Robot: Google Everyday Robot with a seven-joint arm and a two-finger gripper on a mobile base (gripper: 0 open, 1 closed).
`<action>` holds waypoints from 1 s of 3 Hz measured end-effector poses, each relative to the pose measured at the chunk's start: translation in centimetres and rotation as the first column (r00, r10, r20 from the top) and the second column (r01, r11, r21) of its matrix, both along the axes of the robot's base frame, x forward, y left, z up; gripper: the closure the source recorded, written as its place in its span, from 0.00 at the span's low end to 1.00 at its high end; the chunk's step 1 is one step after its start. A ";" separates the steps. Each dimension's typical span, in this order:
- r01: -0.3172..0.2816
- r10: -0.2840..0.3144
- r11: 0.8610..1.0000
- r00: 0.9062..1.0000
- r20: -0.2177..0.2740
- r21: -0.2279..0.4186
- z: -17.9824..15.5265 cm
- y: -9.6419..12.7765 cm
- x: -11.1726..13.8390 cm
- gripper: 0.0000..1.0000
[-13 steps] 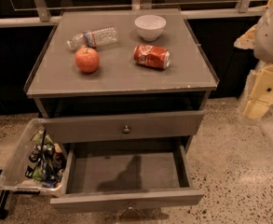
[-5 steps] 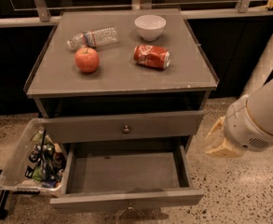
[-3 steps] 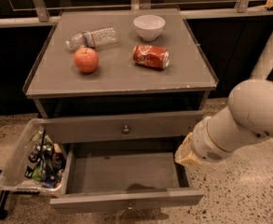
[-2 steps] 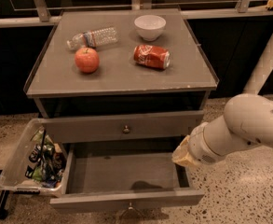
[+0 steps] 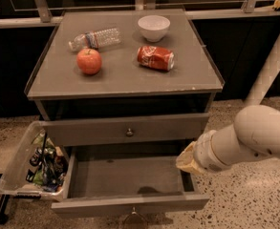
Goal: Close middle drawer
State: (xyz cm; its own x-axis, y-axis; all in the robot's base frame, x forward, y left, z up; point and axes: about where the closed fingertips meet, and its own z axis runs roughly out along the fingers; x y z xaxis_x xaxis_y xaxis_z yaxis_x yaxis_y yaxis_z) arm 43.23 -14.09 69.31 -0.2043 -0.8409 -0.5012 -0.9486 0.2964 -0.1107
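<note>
The middle drawer (image 5: pixel 125 178) is pulled far out at the bottom of the camera view. It is wide and shallow, with a bare grey inside and a small round knob (image 5: pixel 133 215) on its flat front. My gripper (image 5: pixel 187 160) is the pale tip of my white arm (image 5: pixel 254 140), which reaches in from the right. It hangs at the drawer's right wall, just above the inside's right edge. The grey drawer with the taller front (image 5: pixel 127 130) sits above, slightly out.
On the cabinet top (image 5: pixel 125 78) lie a red apple (image 5: pixel 89 61), a plastic bottle (image 5: pixel 95 38), a white bowl (image 5: pixel 154 27) and a red can (image 5: pixel 156 57). A clear bin (image 5: pixel 16 171) with several packets stands left of the drawer. Speckled floor (image 5: pixel 244 199) lies to the right.
My arm has swung down and left from the cabinet's right side, bringing the gripper to the open drawer's right wall. The drawer has not moved.
</note>
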 end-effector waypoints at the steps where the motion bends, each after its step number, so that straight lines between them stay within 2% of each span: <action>1: 0.013 -0.019 0.995 0.998 0.058 0.097 -3.3 -0.6 -0.2 1.00; 2: 0.046 -0.059 0.992 0.992 0.112 0.121 -7.6 -1.7 0.4 1.00; 3: 0.047 -0.061 0.992 0.992 0.115 0.116 -8.5 -1.2 -0.1 1.00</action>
State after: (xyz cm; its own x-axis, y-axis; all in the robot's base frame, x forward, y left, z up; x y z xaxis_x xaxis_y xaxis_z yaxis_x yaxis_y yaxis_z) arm 43.10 -15.27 60.78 -0.1817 -0.7670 -0.6154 -0.9131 0.3638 -0.1838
